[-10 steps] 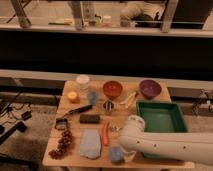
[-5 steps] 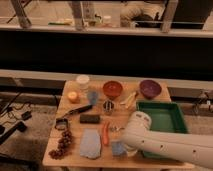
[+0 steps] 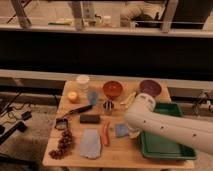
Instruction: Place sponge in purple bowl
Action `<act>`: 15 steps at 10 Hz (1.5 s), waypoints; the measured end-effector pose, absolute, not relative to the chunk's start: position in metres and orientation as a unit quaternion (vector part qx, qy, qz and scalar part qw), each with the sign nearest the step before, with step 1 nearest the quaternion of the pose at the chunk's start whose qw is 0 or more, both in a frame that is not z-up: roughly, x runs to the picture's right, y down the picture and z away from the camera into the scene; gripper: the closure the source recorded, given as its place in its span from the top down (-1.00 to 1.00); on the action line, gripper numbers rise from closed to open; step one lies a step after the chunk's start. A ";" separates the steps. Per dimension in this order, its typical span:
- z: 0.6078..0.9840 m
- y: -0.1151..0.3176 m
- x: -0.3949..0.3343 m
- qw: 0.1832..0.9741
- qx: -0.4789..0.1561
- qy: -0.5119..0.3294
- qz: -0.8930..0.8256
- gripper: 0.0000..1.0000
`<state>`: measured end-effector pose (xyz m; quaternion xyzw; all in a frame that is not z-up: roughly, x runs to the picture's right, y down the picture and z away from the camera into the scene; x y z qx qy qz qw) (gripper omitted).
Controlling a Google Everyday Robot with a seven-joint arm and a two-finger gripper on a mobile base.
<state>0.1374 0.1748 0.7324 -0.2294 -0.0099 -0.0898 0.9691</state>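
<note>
The sponge (image 3: 121, 130), a small blue-grey block, is at the tip of my gripper (image 3: 128, 132), just right of an orange carrot-like piece (image 3: 105, 133) over the front middle of the wooden table (image 3: 125, 159). The gripper hangs under the thick white arm (image 3: 165, 125) that comes in from the right, and it is shut on the sponge. Most of the gripper is hidden by the arm. The purple bowl (image 3: 150, 87) stands at the table's back right, apart from the gripper. The orange-red bowl (image 3: 113, 89) is to its left.
A green tray (image 3: 165, 146) lies at the front right under the arm. A blue-grey cloth (image 3: 91, 143), dark block (image 3: 90, 118), grapes (image 3: 62, 145), brush (image 3: 70, 116), orange (image 3: 73, 96), white cup (image 3: 83, 81), blue cup (image 3: 93, 97), metal cup (image 3: 108, 106) and banana (image 3: 129, 98) lie on the table.
The sponge has risen from the table's front edge and moved back and slightly right with the gripper. The arm has swung up and toward the back.
</note>
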 end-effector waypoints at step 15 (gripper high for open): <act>0.743 0.116 0.184 0.977 -0.204 0.027 -0.058 -0.94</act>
